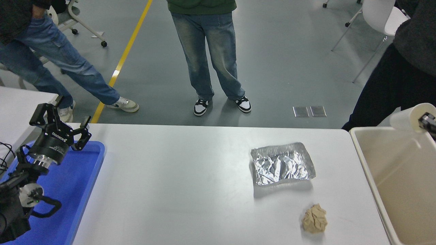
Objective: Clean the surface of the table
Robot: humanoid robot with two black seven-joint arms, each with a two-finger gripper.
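The white table surface (pixel 177 183) carries a crumpled foil tray (pixel 282 164) right of the middle and a crumpled brown paper ball (pixel 314 218) near the front right. My right gripper (pixel 426 121) shows only at the right edge, shut on the rim of a white paper cup (pixel 410 118) that it holds tilted above the far end of the beige bin (pixel 402 180). My left gripper (pixel 59 124) is parked open above the blue tray (pixel 80 180) at the lower left.
Three people stand at the table's far side: one in jeans (pixel 211 54) at the middle, one (pixel 51 58) at the left, one in dark clothes (pixel 405 71) at the right behind the bin. A white chair (pixel 378 17) stands at the back right.
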